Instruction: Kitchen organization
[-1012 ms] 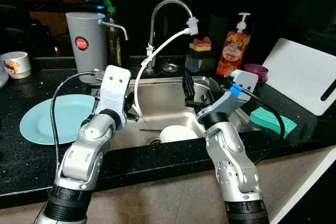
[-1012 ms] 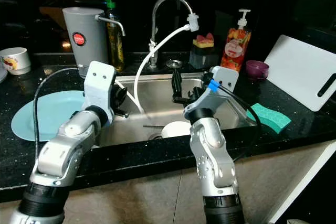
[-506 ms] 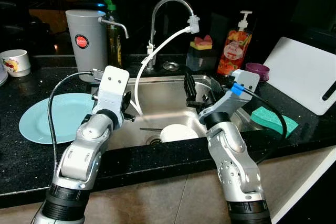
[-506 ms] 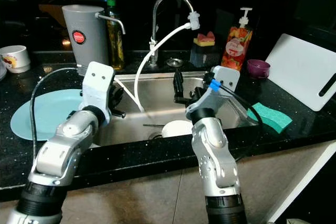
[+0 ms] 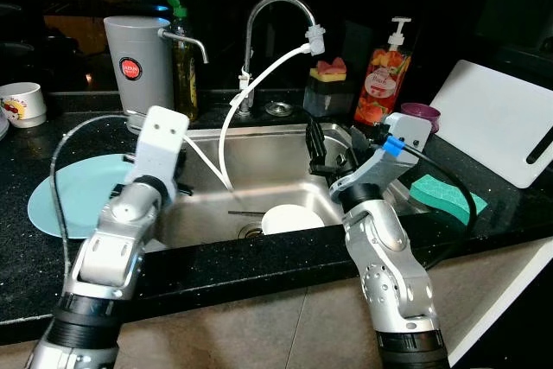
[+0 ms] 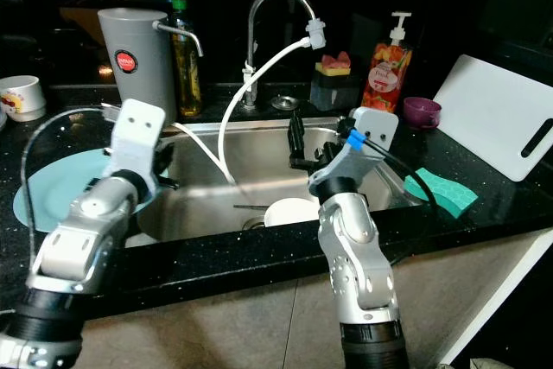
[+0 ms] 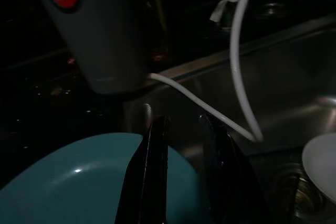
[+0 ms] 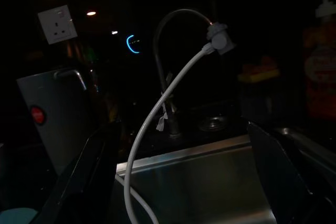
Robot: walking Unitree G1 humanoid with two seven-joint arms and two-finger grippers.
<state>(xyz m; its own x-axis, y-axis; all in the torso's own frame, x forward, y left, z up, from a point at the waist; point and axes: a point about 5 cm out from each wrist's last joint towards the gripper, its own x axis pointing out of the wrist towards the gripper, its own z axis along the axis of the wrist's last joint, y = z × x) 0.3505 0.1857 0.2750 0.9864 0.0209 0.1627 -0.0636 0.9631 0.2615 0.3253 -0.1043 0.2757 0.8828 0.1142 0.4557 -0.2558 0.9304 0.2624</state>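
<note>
My left pincer (image 7: 184,174), narrowly spread, hovers lower left over a smooth round teal plate (image 5: 65,205); my right pincer (image 5: 317,146), spread wide, hangs centre above the steel sink (image 5: 268,181).

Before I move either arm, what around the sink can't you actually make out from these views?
- Sink drain: partly hidden behind the counter's front edge and the white bowl, head views.
- Teal plate: its near side is covered by the left arm, head views.
- Soap bottle: cut off by the right wrist view's edge.
</note>
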